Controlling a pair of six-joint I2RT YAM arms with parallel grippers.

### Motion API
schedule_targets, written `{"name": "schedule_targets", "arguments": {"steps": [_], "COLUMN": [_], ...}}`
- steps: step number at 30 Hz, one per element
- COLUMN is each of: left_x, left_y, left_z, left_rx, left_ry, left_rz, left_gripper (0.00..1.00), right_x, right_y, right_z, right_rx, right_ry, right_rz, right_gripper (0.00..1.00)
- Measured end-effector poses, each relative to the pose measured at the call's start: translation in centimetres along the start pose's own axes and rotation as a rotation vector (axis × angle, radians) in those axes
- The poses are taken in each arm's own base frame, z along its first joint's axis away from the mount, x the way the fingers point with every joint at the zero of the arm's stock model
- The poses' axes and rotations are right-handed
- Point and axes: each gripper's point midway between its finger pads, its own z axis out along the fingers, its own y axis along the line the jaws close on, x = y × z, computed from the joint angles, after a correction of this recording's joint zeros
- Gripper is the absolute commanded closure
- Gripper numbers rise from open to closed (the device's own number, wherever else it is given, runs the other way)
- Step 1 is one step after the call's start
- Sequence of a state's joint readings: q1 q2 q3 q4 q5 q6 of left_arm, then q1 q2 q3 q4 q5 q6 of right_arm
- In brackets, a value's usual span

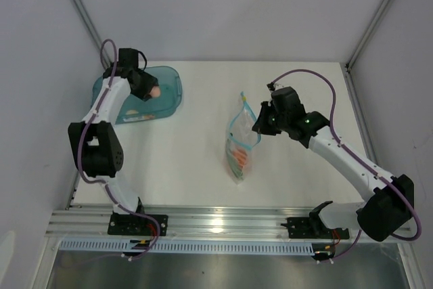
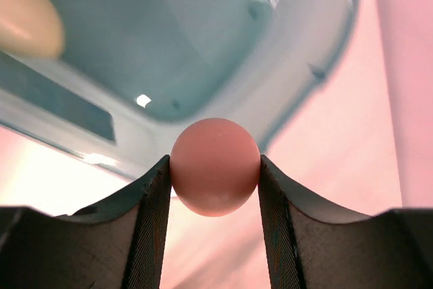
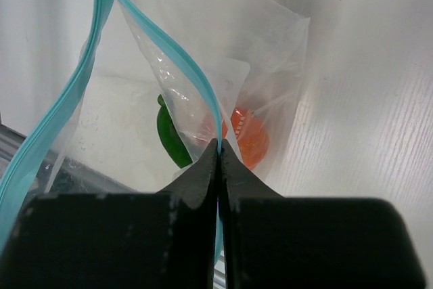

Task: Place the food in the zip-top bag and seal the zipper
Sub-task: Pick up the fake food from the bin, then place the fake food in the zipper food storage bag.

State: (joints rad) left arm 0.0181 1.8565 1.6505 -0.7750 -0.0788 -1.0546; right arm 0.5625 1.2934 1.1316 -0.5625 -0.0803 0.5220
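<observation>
My left gripper (image 1: 152,91) (image 2: 215,162) is shut on a pinkish round ball (image 2: 215,174) and holds it above the teal tub (image 1: 169,82). A cream egg-like lump (image 2: 24,15) lies inside the tub. My right gripper (image 1: 260,126) (image 3: 218,145) is shut on the light-blue zipper strip (image 3: 193,72) of the clear zip-top bag (image 1: 242,143). It holds one side of the mouth up, so the mouth gapes open. An orange round fruit (image 3: 249,137) and a slim green vegetable (image 3: 169,137) lie inside the bag.
The teal tub's rim (image 2: 318,72) runs under the left fingers. The bag lies mid-table, its mouth toward the back. Grey walls and aluminium posts enclose the table; a metal rail (image 1: 223,218) runs along the near edge.
</observation>
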Motion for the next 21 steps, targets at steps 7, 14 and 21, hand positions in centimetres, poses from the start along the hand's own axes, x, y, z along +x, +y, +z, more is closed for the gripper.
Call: {"name": "schedule_targets", "arguments": {"steps": [7, 14, 21], "left_x": [9.6, 19.2, 22.7], "left_y": [-1.3, -1.6, -3.1], "left_z": [-5.3, -13.3, -24.9], "left_rx": [0.350, 0.751, 1.126], "left_ry": [0.225, 0.464, 0.493], "left_rz": [0.167, 0.441, 0.686], "left_gripper": [0.99, 0.99, 0.99], "right_x": [0.2, 0.1, 0.4], "right_y": [-0.4, -0.7, -1.1], "right_z": [0.4, 0.5, 0.5], "right_rx": [0.017, 0.037, 0.085], "right_ry": [0.003, -0.004, -0.015], "right_rz": [0.018, 0.025, 0.011], "right_gripper": [1.00, 1.00, 1.00]}}
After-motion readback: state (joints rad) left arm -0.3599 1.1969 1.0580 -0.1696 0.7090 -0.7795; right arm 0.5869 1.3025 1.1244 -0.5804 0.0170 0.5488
